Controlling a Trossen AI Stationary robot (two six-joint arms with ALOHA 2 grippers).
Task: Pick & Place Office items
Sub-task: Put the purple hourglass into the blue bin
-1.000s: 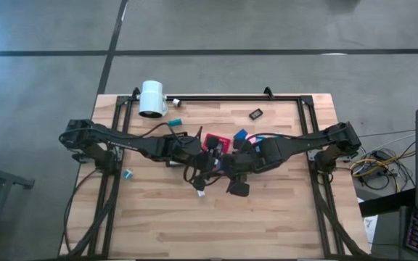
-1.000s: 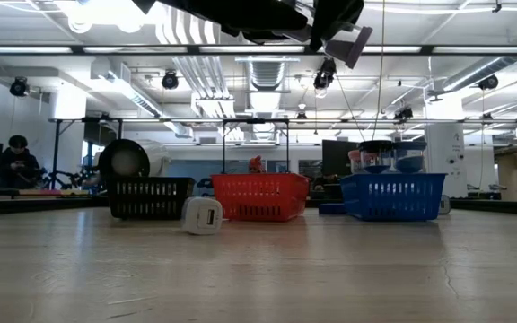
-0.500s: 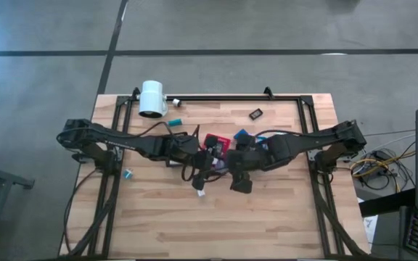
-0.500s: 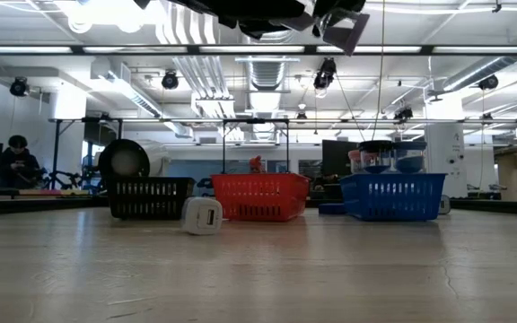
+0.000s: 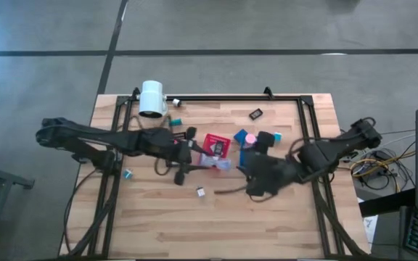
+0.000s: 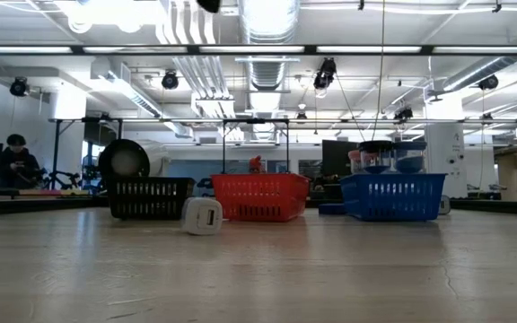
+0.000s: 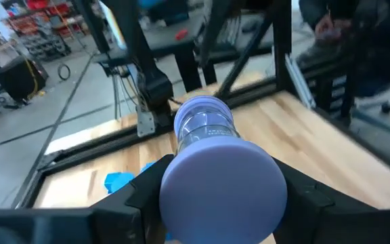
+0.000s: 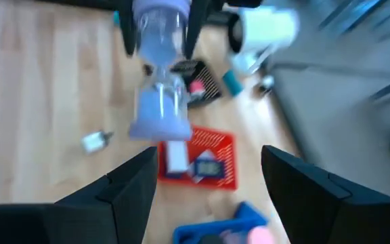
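My left gripper point(image 5: 197, 155) is shut on a lavender sand timer point(image 5: 220, 164) with a clear glass middle, held above the table's centre. In the right wrist view the timer point(image 8: 158, 81) sticks out from the left fingers. My right gripper point(image 8: 208, 186) is open with nothing between its fingers, and stands right of the timer point(image 5: 254, 185). A small white block point(image 5: 200, 191) lies on the wood below. A red tray point(image 5: 216, 143) holds a white piece and a dark one. A pink cap point(image 5: 250, 137) sits in the blue tray point(image 5: 242, 139). My left gripper pinches the timer's near end cap point(image 7: 222, 193) between its two fingers point(image 7: 131, 200). The timer lies along the fingers and sticks out ahead of them, its far cap point(image 8: 160, 123) free. It comes in nearly level from the table's left, and the timer is lifted clear of the table.
A big white cylinder point(image 5: 152, 98) lies at the far left corner. A black tray point(image 5: 187, 135) stands left of the red one. A small black item point(image 5: 255, 113) lies far right, and a teal bit point(image 5: 128, 173) sits by the left frame. The near half of the table is bare wood.
My left gripper has drawn back toward the table's left edge and risen, taking the timer along. My right gripper has pulled away from the centre toward the right edge and risen. Both have almost left the top of the low view.
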